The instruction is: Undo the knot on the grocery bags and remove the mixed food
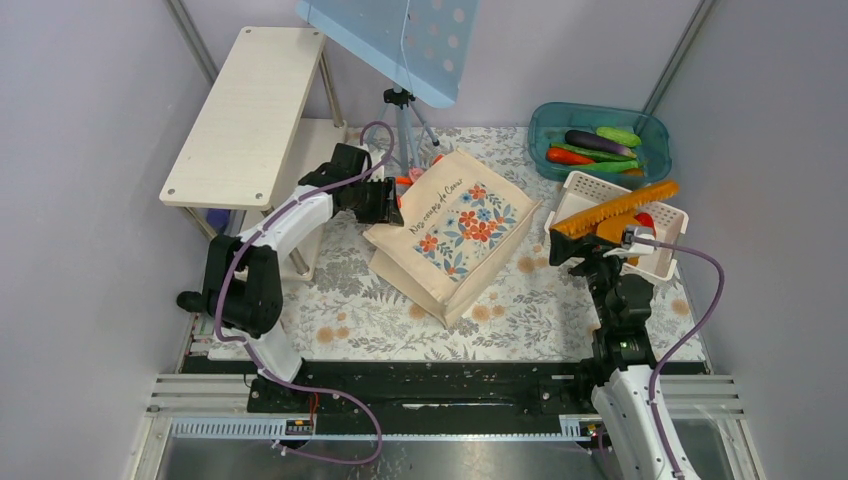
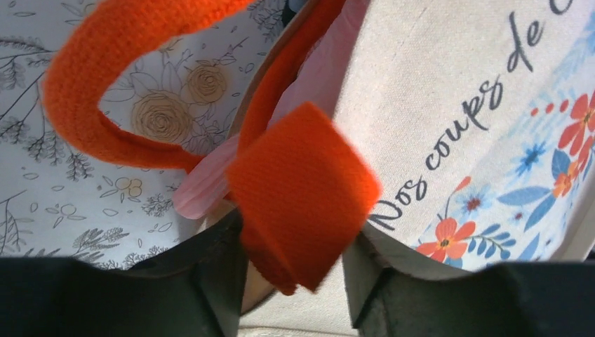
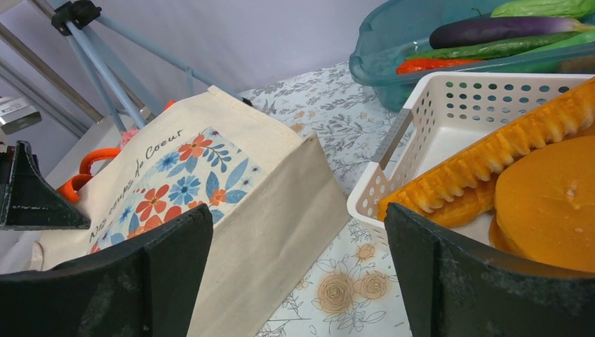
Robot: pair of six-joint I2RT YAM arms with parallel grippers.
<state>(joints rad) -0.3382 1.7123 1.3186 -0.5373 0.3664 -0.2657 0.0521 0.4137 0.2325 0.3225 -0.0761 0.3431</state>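
1. A beige floral tote [image 1: 455, 232] lies on its side mid-table.
2. The left gripper [image 1: 392, 203] is at the tote's left end, by its orange handles [image 1: 403, 181].
3. The right gripper [image 1: 572, 252] hovers beside a white basket [image 1: 662, 262] holding orange food.
4. A teal tub [image 1: 545, 122] of vegetables sits far right.

Left claw [image 2: 295, 281] reaches far forward, half-closed; right claw [image 3: 298, 274] hangs wide open.

Plain pale grey walls [image 1: 90, 150] enclose the counter [image 1: 350, 310], which is covered with a floral-printed cloth. A light wooden shelf [image 1: 245, 110] stands at the far left, beside a tripod [image 1: 403, 120] carrying a perforated blue panel [image 1: 400, 40]
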